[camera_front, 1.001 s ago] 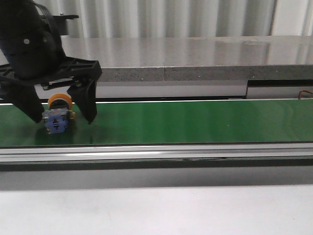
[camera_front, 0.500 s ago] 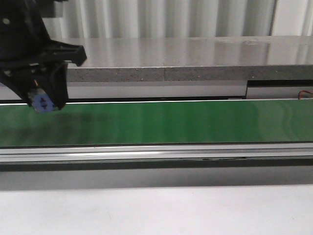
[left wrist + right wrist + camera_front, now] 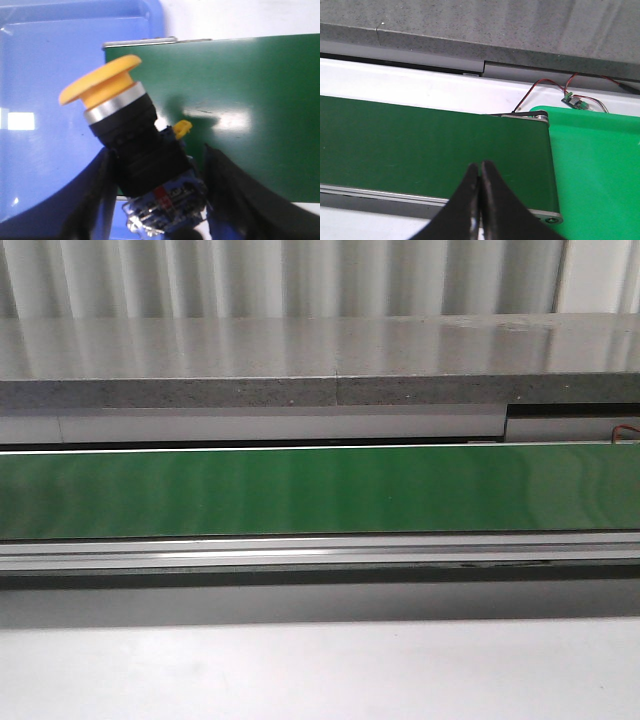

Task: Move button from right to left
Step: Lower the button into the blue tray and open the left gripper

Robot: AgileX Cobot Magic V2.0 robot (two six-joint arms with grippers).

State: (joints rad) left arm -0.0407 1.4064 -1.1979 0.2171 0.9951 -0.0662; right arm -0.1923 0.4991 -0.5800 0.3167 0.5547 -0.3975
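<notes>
Front view: showed the green belt (image 3: 320,490) running across the frame, a grey ledge (image 3: 300,365) behind it and the pale bench (image 3: 320,670) in the foreground; no arm, tool or button appeared in it.
Left wrist view: was the only one that showed the button (image 3: 135,150), the left tool (image 3: 160,190) and a blue bin (image 3: 45,100); it also showed one end of the belt (image 3: 250,110).
Right wrist view: was the only one that showed the right tool (image 3: 480,200), a green bin (image 3: 600,175) just beside the belt's other end (image 3: 420,145), and red and black wires (image 3: 545,90) running to a small green board (image 3: 576,101).
Left tool: dark fingers (image 3: 95,200) stood on either side of the button's body and gripped it between them.
Right tool: fingertips were pressed together with nothing between them, above the belt near its end.
Button, location: was held clear of the belt, its cap over the blue bin and its body over the line where bin and belt end met.
Button, attitude: was tilted, cap pointing away from the fingers.
Button, appearance: had a wide yellow-orange mushroom cap, a silver ring beneath it, a black collar and a blue-grey contact block with a red mark and metal terminals; a small yellow tab projected from the block.
Image quality: the contact block and fingers were slightly blurred.
</notes>
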